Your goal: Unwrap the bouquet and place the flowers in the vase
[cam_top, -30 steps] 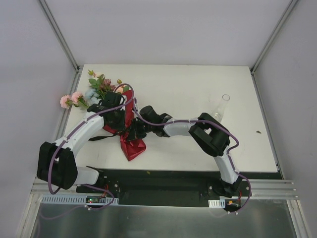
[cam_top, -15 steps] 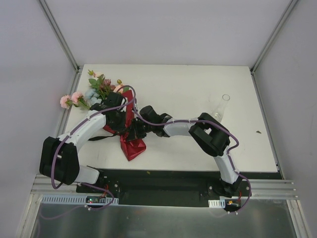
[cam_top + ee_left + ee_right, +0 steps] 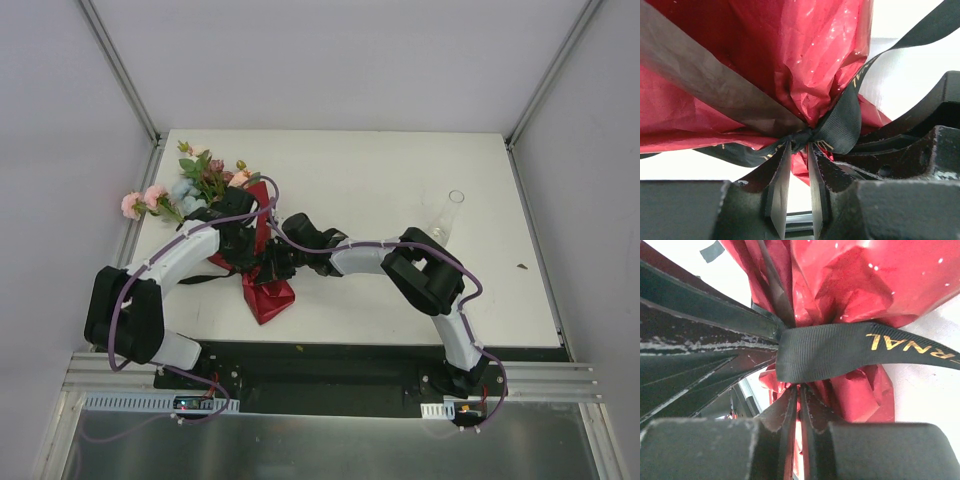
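The bouquet [image 3: 240,225] lies at the table's left. Its flowers [image 3: 196,178], pink, cream and pale blue, point to the far left, and the dark red paper [image 3: 268,293] points towards me. A black ribbon [image 3: 840,349] with gold lettering binds the paper's waist. My left gripper [image 3: 799,146] holds its jaws a narrow gap apart, with the ribbon's knot [image 3: 801,138] at the tips. My right gripper [image 3: 799,388] is shut, its tips nipping the ribbon's lower edge. Both grippers meet over the bouquet's waist in the top view. The clear vase [image 3: 450,212] stands far right, apart from both arms.
Loose ribbon tails [image 3: 205,279] trail on the table left of the paper. The table's left edge and a metal frame post [image 3: 140,205] run close beside the flowers. A small dark speck [image 3: 521,266] lies near the right edge.
My left arm's elbow has swung right and away from me, and its gripper has come slightly lower over the bouquet. The right arm and the bouquet have stayed put.
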Robot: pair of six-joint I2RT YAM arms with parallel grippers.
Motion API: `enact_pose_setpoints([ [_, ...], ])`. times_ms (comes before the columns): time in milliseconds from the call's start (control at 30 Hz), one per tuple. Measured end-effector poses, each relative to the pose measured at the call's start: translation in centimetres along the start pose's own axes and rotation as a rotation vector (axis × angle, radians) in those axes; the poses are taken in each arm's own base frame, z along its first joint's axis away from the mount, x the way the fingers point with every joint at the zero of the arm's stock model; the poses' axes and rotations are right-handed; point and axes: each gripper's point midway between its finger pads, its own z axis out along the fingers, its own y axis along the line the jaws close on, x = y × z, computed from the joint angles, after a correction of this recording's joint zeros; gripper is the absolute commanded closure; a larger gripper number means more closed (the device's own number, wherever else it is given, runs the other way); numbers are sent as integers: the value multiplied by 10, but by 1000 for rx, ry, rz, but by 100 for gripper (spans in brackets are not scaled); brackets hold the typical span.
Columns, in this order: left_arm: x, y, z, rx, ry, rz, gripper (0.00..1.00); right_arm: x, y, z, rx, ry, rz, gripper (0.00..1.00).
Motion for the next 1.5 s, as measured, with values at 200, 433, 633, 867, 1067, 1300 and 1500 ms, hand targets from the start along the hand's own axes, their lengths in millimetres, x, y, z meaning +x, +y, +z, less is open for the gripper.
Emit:
enact_pose_setpoints([
  [200,3,3,7,-25,23,11,93,0,0,0,1,1,1,91],
  [433,2,3,2,-21,7,21,100,1,-1,0,4,3,3,91],
  [633,-13,-2,-37,19,-141,0,100,0,0,0,3,2,2,91],
  [867,-26,-2,-83,46,-326,-47,100,0,-1,0,5,2,3,91],
  [1067,-44,2,-147,59,-552,-107,100,-1,0,-1,13,10,-4,90],
  [1300,-68,5,-308,171,-1023,-184,100,-4,4,-5,34,28,-34,87],
  [1500,-72,-2,-469,334,-1399,-181,100,-18,23,-24,54,21,-108,80],
])
